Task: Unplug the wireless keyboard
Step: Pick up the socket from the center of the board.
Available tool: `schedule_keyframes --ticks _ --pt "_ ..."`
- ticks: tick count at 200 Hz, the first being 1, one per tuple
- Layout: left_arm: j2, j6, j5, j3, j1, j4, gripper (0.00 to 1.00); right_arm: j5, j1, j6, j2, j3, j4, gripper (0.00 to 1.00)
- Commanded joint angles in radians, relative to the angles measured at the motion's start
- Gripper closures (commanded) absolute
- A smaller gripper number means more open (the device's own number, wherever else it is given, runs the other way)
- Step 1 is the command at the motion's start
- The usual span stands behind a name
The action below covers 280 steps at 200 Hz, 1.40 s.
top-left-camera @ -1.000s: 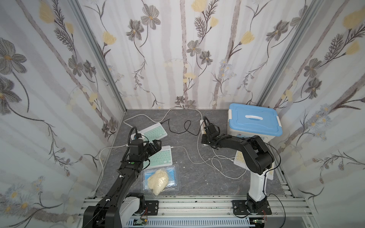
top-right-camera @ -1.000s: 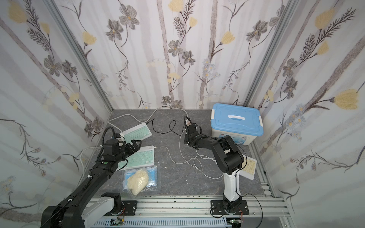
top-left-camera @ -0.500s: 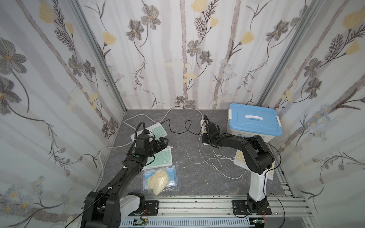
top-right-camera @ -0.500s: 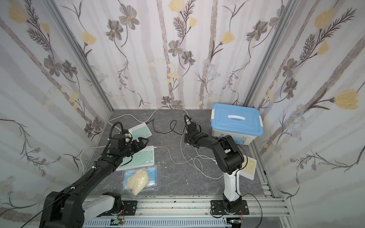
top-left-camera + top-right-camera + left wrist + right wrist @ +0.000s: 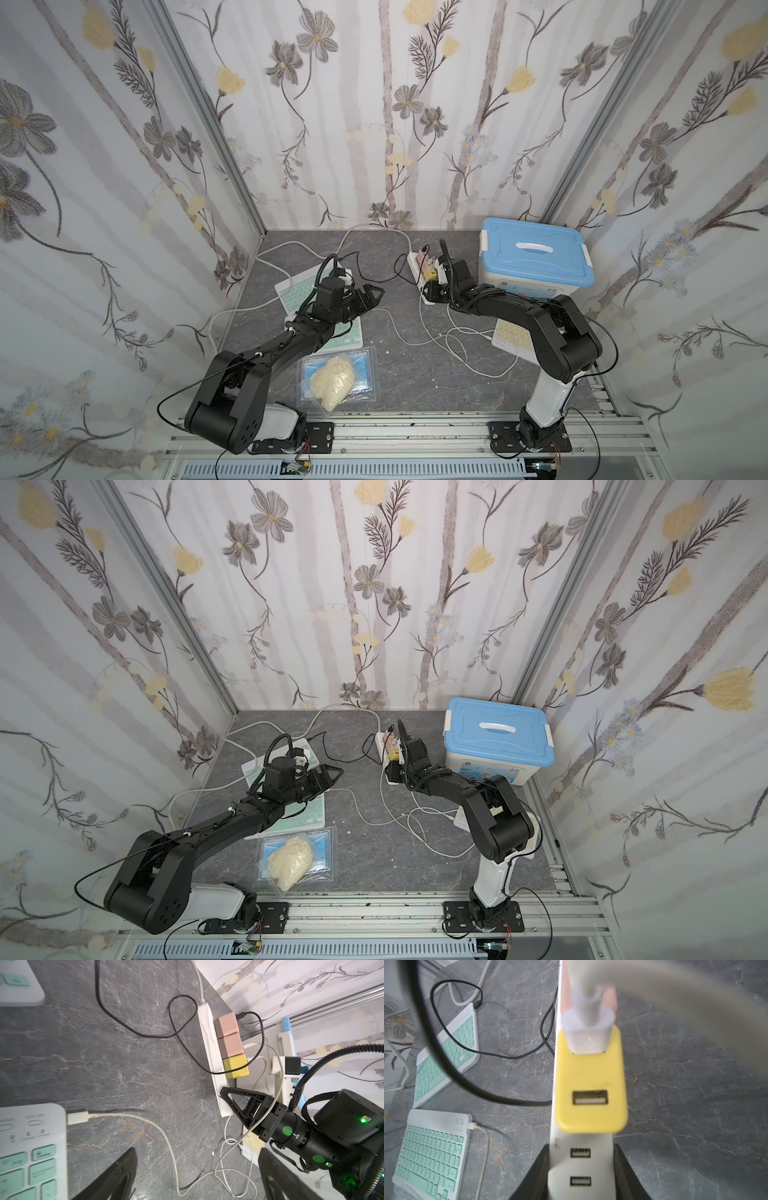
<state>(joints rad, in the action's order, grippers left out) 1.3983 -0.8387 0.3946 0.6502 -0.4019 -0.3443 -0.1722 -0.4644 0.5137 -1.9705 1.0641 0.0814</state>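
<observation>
Right wrist view shows right hand (image 5: 581, 1148) clasping power strip (image 5: 600, 1165).

Keyboard (image 5: 431, 1153), power strip (image 5: 581, 1165) smooth white plastic; tabletop (image 5: 124, 1064) matt grey stone-look.

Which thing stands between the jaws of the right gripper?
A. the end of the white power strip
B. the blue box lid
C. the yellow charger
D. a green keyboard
A: in the right wrist view the right gripper has one jaw on each side of the power strip.
</observation>
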Motion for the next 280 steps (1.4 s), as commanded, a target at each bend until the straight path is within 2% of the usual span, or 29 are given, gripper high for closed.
schedule_keyframes --ticks 1,33,56,74,133,167,218,280 --pt "0.051 -0.108 0.013 0.021 -0.02 -0.148 0.11 -0.057 -0.005 0.022 0.015 0.007 0.137 1.0" --pt "0.176 -0.212 0.022 0.053 -0.072 -0.285 0.14 -0.099 -0.016 0.048 0.032 0.007 0.16 1.0" --pt "0.287 -0.295 0.032 0.071 -0.092 -0.447 0.16 -0.111 -0.02 0.073 0.052 0.004 0.171 1.0" --pt "0.337 -0.306 0.021 0.1 -0.094 -0.47 0.19 -0.122 -0.027 0.083 0.067 0.002 0.186 1.0" --pt "0.374 -0.2 0.029 0.293 -0.037 -0.264 0.14 -0.117 -0.045 0.071 0.112 -0.033 0.237 1.0" --pt "0.445 -0.204 0.035 0.39 0.006 -0.218 0.15 -0.095 -0.05 0.053 0.143 -0.054 0.271 1.0" --pt "0.56 -0.209 0.046 0.575 0.012 -0.16 0.14 -0.086 -0.059 0.033 0.155 -0.055 0.283 1.0" --pt "0.629 -0.216 -0.043 0.73 0.022 -0.02 0.16 -0.073 -0.073 0.02 0.171 -0.058 0.282 1.0"
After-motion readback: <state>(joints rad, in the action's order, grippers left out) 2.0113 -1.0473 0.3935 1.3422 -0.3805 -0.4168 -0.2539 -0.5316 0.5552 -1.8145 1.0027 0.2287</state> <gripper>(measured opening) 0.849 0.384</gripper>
